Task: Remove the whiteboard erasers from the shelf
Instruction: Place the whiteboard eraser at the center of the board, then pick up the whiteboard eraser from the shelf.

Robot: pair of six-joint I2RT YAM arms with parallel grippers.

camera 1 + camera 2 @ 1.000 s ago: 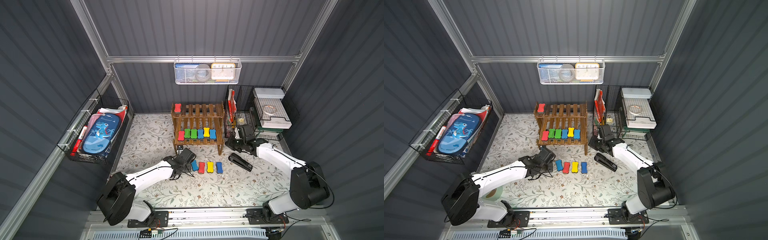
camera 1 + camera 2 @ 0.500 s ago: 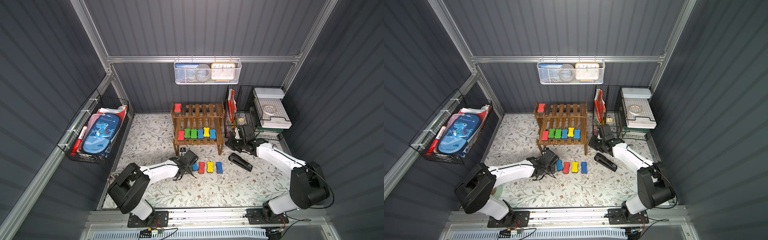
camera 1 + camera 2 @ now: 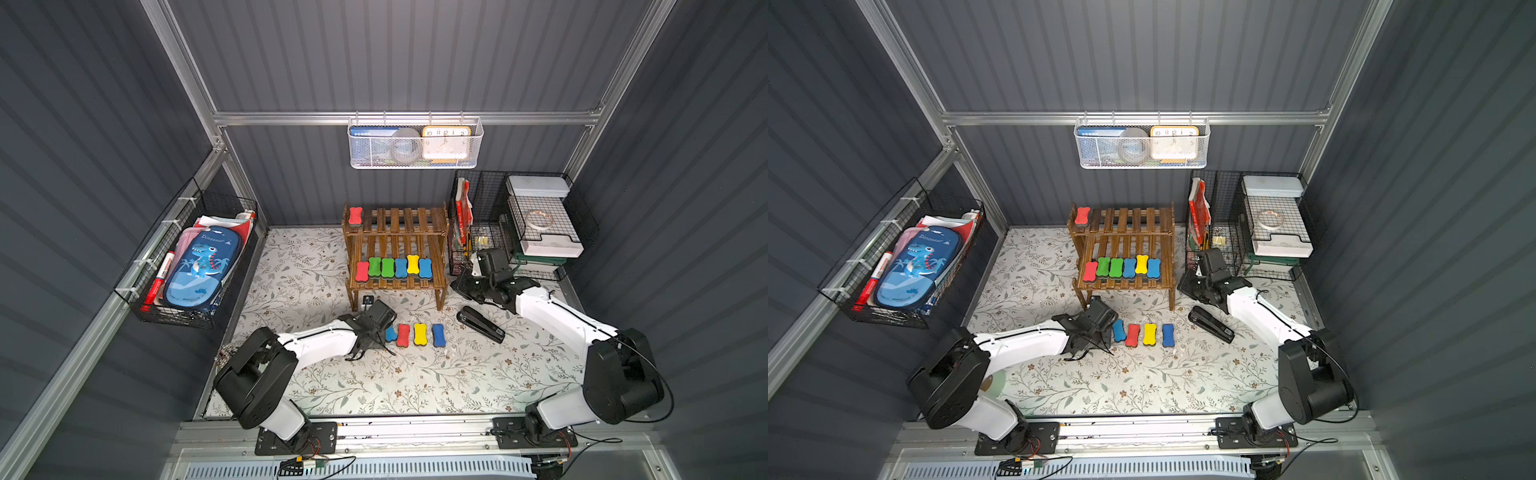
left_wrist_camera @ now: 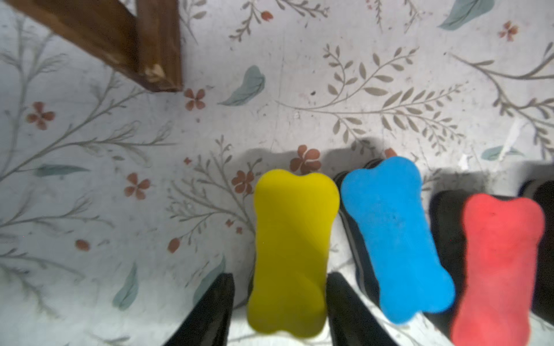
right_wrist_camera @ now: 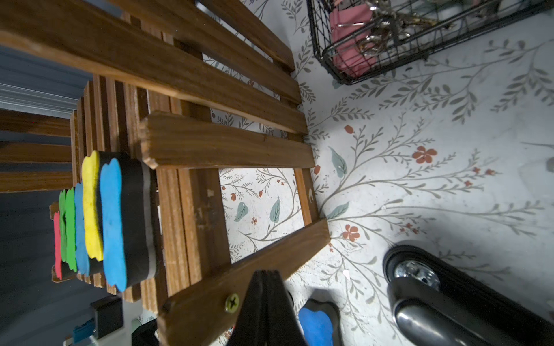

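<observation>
The brown shelf (image 3: 399,216) holds a red eraser (image 3: 355,216) on its top tier and several whiteboard erasers (image 3: 392,268) in a row on the lower tier. Several more lie in a row on the mat in front (image 3: 420,333). My left gripper (image 4: 278,278) is low over that row's left end. Its jaws are open either side of a yellow eraser (image 4: 290,254) that rests on the mat beside a blue one (image 4: 392,236). My right gripper (image 5: 265,274) is shut and empty, at the shelf's right front leg (image 5: 239,278).
A black stapler (image 3: 480,324) lies on the mat right of the floor row. The black wire organiser (image 3: 519,224) stands at the back right. A white mesh basket (image 3: 415,143) hangs on the back wall, and a black wire basket (image 3: 187,266) on the left wall.
My left arm has swung its elbow down and in, and the gripper has shifted slightly right, low by the floor row. The right arm has stayed put.
</observation>
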